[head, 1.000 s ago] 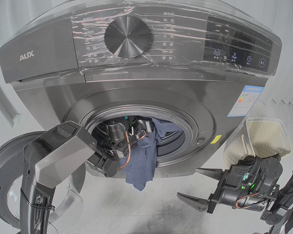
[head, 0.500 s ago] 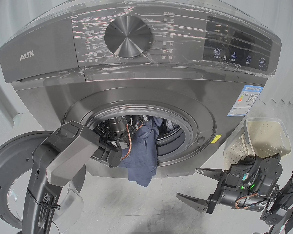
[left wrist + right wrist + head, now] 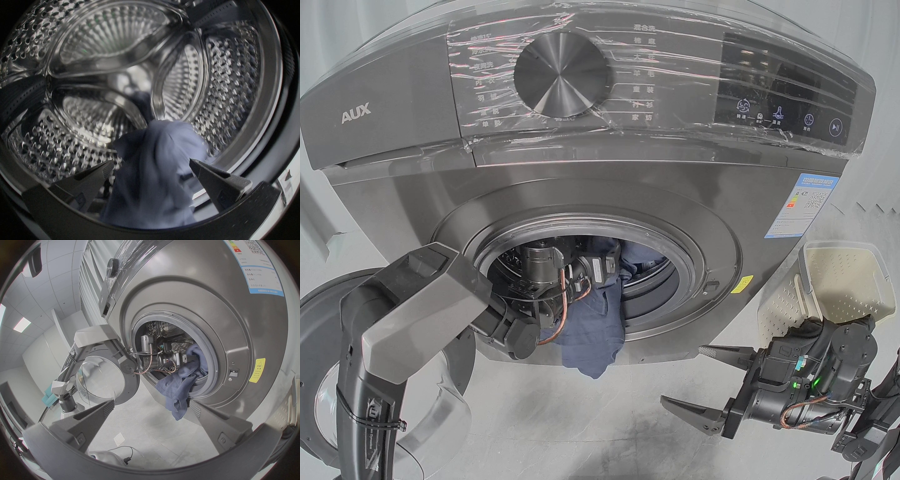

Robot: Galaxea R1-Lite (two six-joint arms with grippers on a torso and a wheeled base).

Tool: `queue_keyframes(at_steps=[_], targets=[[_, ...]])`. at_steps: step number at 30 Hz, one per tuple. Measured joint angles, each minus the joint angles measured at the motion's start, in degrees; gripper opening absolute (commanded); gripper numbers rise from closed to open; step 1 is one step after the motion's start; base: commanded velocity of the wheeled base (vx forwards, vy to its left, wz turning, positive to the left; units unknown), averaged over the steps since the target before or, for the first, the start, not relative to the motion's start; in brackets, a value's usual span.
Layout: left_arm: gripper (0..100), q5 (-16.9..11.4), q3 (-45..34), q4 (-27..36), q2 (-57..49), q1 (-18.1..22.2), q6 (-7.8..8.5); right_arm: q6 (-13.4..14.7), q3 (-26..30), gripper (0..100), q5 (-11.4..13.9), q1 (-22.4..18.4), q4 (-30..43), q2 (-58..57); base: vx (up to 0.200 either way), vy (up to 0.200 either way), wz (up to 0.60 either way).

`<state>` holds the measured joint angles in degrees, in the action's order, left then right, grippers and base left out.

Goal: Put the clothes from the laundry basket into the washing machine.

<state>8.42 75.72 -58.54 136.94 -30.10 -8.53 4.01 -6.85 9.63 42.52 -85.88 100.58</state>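
The blue garment (image 3: pixel 594 325) lies half in and half out of the washing machine (image 3: pixel 650 181): its upper part is inside the drum (image 3: pixel 93 125), the rest is draped over the lower lip of the round opening, and its tail hangs toward the floor (image 3: pixel 581 425). The left arm (image 3: pixel 419 306) reaches through the opening, and its left pincer (image 3: pixel 148 162) is inside the drum with the fingers apart. The cloth rises in a blurred heap between them (no finger can be seen pressing on it). The machine's door (image 3: pixel 325 350) stands swung open on the robot's left.

On the robot's right, the right pincer (image 3: pixel 684 375) hangs low over the floor beside the machine. Its fingers are spread wide with nothing between them, and they point toward the hanging garment, well apart from it. Just behind that arm stands the pale, perforated laundry basket (image 3: pixel 844 281), near the machine's front corner.
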Motion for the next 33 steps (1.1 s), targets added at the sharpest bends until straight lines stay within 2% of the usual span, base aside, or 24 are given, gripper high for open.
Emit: queue_keyframes(at_steps=[8, 15, 20, 25, 26, 33], targets=[[100, -2.19, -9.44, 5.89, -4.3, -1.07, 0.38, -0.02, -0.06, 100, 0.02, 0.0, 0.02, 0.02, 0.0, 0.0, 0.0], [100, -2.4, -11.02, 6.81, -4.08, -1.27, 0.93, -0.05, -0.09, 100, 0.02, 0.0, 0.02, 0.05, 0.0, 0.0, 0.0], [100, -2.49, -12.3, 7.47, -3.89, -1.88, 2.02, -0.05, -0.11, 100, 0.02, 0.06, 0.05, 0.05, 0.0, 0.0, 0.0], [100, -3.06, -12.24, 7.03, -2.9, -2.45, 2.08, -0.05, -0.11, 100, 0.02, 0.06, 0.02, 0.05, 0.0, 0.0, 0.0], [0, -3.07, -12.04, 7.03, -2.6, -2.51, 2.08, -0.05, -0.11, 100, 0.02, 0.06, 0.05, 0.05, 0.0, 0.0, 0.0], [0, -3.01, -10.56, 6.56, -0.78, -2.43, 2.08, -0.05, -0.23, 100, 0.0, 0.09, -0.01, 0.05, 0.0, 0.0, 0.0]])
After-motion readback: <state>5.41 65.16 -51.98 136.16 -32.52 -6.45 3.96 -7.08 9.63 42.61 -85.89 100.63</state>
